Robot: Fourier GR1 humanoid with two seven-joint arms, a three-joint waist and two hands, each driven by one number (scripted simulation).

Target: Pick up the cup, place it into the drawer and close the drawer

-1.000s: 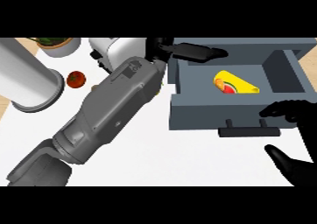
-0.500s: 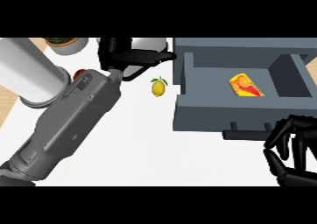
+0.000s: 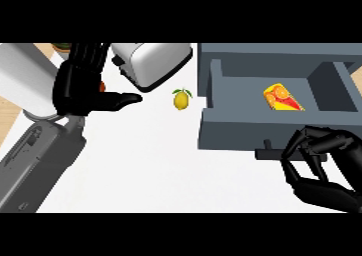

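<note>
An orange-and-yellow patterned cup point(image 3: 282, 97) lies in the open grey drawer point(image 3: 236, 132) at upper right, right hand point(image 3: 326, 167) curled empty by its handle, left hand point(image 3: 84, 87) relaxed near a toaster point(image 3: 151, 62) and lemon point(image 3: 182, 99).

Bright, even light falls from above; the white desk point(image 3: 162, 165) is nearly washed out. Shadows are faint, darkest inside the drawer point(image 3: 236, 87). No glare or blur.
</note>
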